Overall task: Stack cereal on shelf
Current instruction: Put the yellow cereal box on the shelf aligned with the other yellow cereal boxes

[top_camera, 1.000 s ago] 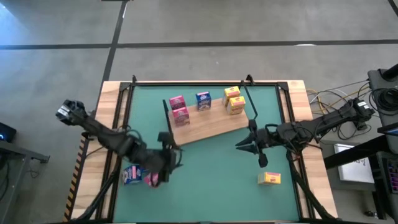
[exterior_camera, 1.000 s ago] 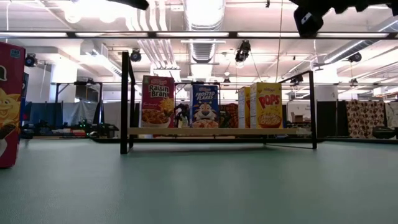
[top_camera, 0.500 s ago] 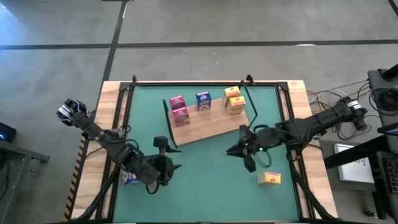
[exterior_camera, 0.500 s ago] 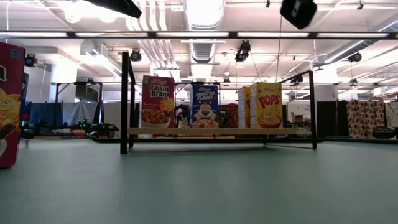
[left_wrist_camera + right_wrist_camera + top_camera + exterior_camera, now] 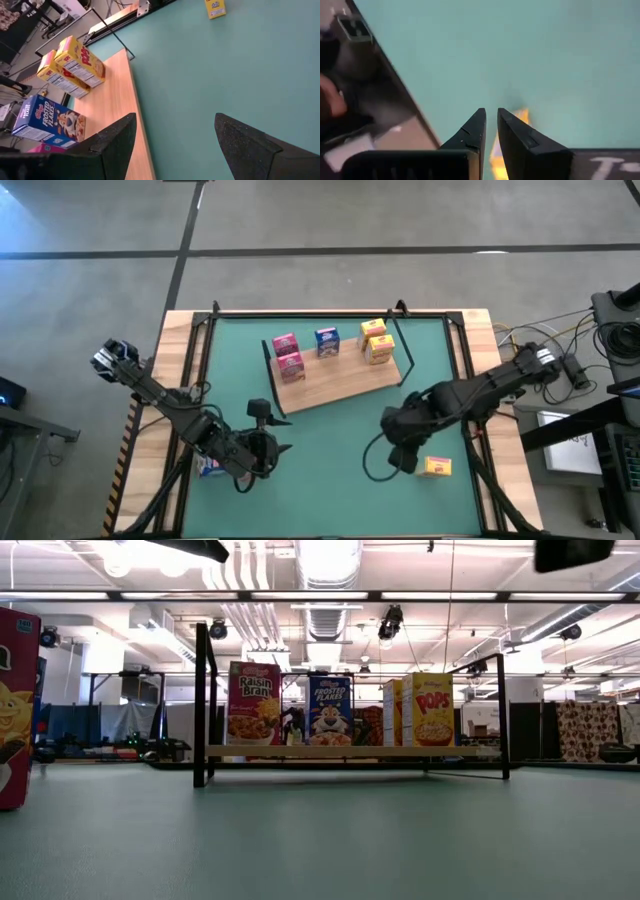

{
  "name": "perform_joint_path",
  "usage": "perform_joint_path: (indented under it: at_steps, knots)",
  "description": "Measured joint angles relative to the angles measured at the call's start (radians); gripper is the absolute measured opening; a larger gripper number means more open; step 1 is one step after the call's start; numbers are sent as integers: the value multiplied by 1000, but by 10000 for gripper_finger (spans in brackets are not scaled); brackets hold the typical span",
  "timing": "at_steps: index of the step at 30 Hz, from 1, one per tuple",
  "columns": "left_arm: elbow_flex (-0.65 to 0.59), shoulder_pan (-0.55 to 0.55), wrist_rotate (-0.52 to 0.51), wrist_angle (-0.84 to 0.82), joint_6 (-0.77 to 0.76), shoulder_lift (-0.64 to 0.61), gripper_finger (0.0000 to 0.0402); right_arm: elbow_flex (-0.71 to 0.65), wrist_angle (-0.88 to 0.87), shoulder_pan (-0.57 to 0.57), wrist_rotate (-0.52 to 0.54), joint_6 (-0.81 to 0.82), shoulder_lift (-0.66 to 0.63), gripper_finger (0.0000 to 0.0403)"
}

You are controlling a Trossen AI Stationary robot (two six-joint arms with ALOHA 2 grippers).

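The shelf (image 5: pixel 335 385) lies on the green mat (image 5: pixel 330 465) carrying five cereal boxes: two pink (image 5: pixel 288 355), one blue (image 5: pixel 326 341), two yellow (image 5: pixel 376 340). The left gripper (image 5: pixel 268 448) hangs above the mat near a blue box (image 5: pixel 209 465), fingers (image 5: pixel 116 145) spread apart and empty. The right gripper (image 5: pixel 400 460) hovers just beside a lone yellow box (image 5: pixel 433 468), fingers (image 5: pixel 479 131) nearly together, holding nothing.

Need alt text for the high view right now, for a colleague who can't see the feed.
From above: five small cereal boxes stand on the wooden shelf on the green mat. The right gripper, shut, hovers beside a loose yellow box; the left gripper, open and empty, hangs near a blue box at the mat's left edge.
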Motion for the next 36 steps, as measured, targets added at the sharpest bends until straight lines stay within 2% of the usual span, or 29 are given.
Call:
perform_joint_path:
  at_steps: [7, 9, 14, 18, 23, 25, 29, 36]
  knots:
    - [0, 2, -1, 0, 8, 0, 252, 66, -65, 108, -75, 62, 38, 38]
    - [0, 2, -1, 0, 10, 0, 252, 65, -69, 155, -76, 73, 37, 38]
    - [1, 3, -37, 0, 11, 0, 252, 58, -150, 261, -56, 215, 37, 49]
    - [1, 3, -78, 0, 12, 0, 252, 50, -151, 348, 23, 259, 37, 92]
    - [1, 3, -114, 0, 11, 0, 252, 48, -172, 472, 224, 204, 68, 161]
    - [1, 3, -115, 0, 11, 0, 252, 47, -204, 500, 271, 208, 86, 185]
    - [1, 3, -115, 0, 10, 0, 252, 45, -234, 532, 293, 213, 127, 217]
    - [1, 3, -114, 3, 10, 0, 252, 26, -252, 532, 296, 213, 181, 244]
